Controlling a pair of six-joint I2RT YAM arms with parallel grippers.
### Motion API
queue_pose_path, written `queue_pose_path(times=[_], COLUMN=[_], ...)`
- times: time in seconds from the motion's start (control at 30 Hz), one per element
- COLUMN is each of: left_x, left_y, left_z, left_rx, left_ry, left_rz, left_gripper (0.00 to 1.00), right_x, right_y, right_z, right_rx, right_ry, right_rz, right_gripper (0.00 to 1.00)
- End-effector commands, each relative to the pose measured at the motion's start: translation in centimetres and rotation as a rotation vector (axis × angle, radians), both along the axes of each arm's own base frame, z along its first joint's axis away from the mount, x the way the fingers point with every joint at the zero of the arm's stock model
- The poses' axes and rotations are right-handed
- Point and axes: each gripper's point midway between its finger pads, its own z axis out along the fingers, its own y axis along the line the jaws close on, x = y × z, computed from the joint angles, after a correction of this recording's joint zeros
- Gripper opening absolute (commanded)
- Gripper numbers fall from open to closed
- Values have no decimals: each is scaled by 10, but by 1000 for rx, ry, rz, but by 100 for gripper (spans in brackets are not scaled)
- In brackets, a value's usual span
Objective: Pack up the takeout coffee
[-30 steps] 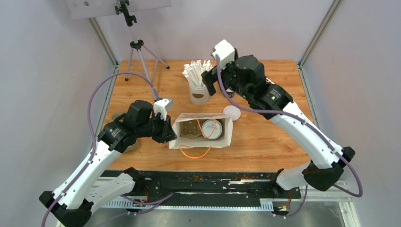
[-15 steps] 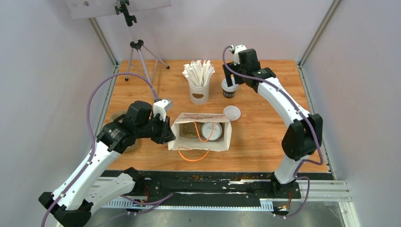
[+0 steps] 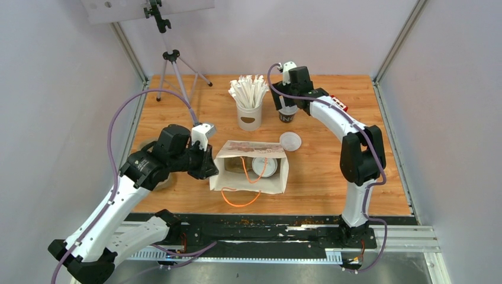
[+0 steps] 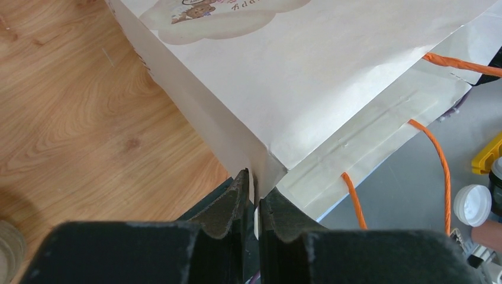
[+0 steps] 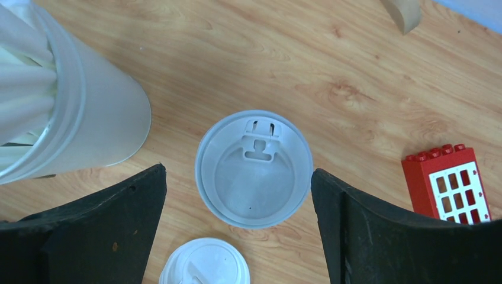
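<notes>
Two cups: one dark brown, white-lidded paper cup [image 3: 264, 166] sits inside the white paper bag [image 3: 251, 180]. The left gripper [image 4: 254, 189] pinches the bag's rim, likely steadying it. The right gripper [image 5: 237, 177], jaws spread wide, straddles the second cup [image 5: 254, 168] outside, not yet grasped.

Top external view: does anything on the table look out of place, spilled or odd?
A loose white lid lies on the table beside the paper bag, on no cup, though the dark cup behind it already wears its own. A red toy brick near that cup has nothing to do with coffee.
</notes>
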Motion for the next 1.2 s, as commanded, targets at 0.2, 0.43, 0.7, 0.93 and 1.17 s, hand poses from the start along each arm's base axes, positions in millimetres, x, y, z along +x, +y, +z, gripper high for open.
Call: queue_pose_path(times=[0.2, 0.43, 0.7, 0.93, 1.17], left_x=[11, 14, 15, 17, 17], left_y=[-6, -9, -10, -9, -8], left_z=[14, 16, 18, 18, 18], left_rx=[-24, -30, -36, -26, -14], left_ry=[-44, -45, -42, -46, -49], left_rz=[-2, -1, 7, 9, 6], left_gripper=[15, 15, 14, 14, 14], right_x=[19, 16, 11, 8, 9], right_y=[-2, -3, 2, 3, 2], right_z=[10, 7, -3, -9, -15], right_rx=[16, 2, 10, -4, -11], right_ry=[-77, -81, -65, -49, -38], right_rz=[28, 39, 86, 99, 96], right_gripper=[96, 97, 97, 91, 87])
